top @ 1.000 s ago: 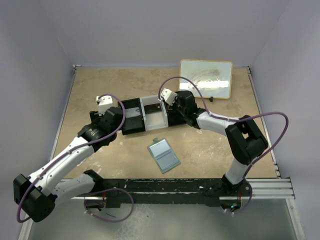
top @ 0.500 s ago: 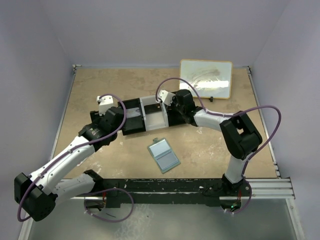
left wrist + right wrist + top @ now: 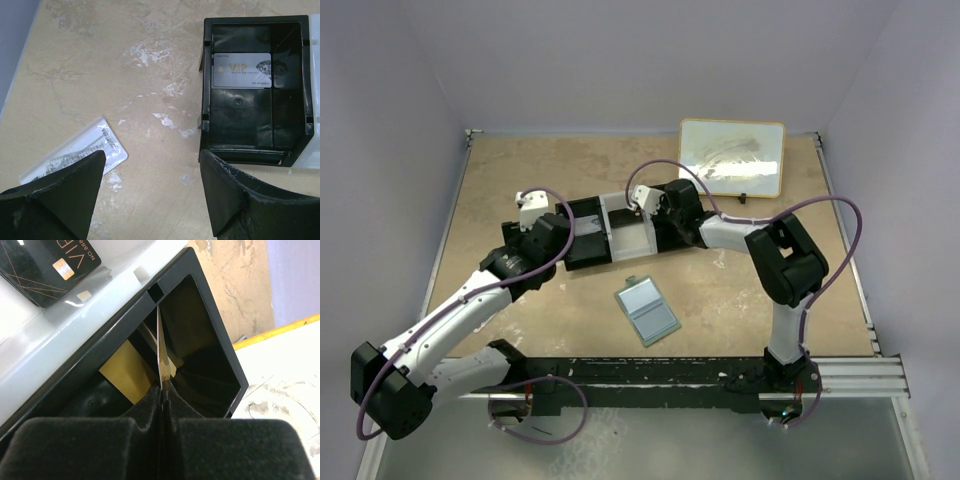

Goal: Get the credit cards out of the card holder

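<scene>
The card holder (image 3: 647, 311) lies open on the table in front of the tray, light blue inside up. My right gripper (image 3: 161, 386) is shut on a thin orange-tan credit card (image 3: 161, 352), seen edge-on. It holds the card upright inside the right black compartment of the tray (image 3: 117, 337). A dark credit card (image 3: 45, 262) marked VIP lies in the white middle compartment. In the top view the right gripper (image 3: 656, 210) is over the tray (image 3: 611, 226). My left gripper (image 3: 152, 200) hangs open above bare table beside the tray's left compartment (image 3: 205, 100), where a silver VIP card (image 3: 241, 70) lies.
A clear packet (image 3: 75, 155) with a white label lies on the table left of the tray, partly under my left finger. A yellow-framed whiteboard (image 3: 732, 157) sits at the back right. A yellow-tan patch (image 3: 122, 372) shows low in the right compartment.
The right arm's elbow has swung left and its gripper has edged left over the tray, still shut on the card. The left arm has hardly moved.
</scene>
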`<state>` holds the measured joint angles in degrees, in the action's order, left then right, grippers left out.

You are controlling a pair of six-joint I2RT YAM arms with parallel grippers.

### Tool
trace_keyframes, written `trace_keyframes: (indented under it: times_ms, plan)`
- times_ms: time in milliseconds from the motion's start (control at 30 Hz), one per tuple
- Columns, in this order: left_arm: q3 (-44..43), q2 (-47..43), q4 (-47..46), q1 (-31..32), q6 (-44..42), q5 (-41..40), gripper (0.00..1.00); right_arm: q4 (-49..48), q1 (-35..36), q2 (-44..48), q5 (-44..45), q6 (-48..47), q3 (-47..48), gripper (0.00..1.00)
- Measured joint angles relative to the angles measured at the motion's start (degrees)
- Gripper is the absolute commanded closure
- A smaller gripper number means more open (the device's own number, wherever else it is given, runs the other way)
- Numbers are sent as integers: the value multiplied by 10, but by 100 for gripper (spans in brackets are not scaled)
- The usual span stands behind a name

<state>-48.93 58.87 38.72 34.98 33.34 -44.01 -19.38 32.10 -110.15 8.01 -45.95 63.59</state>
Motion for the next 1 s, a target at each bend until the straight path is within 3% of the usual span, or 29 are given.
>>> trace_keyframes:
  times_ms: [167,367,533,1000]
  plan:
    - [0,2,0,0,0,0,26,6,0,-11,-1,-8,14,94]
    - [0,6,0,0,0,0,26,21,0,-11,-7,-10,14,82]
    - [0,11,0,0,0,1,26,40,0,-11,-19,-10,14,77]
    - [0,23,0,0,-1,4,26,42,-2,-11,-26,-2,14,75]
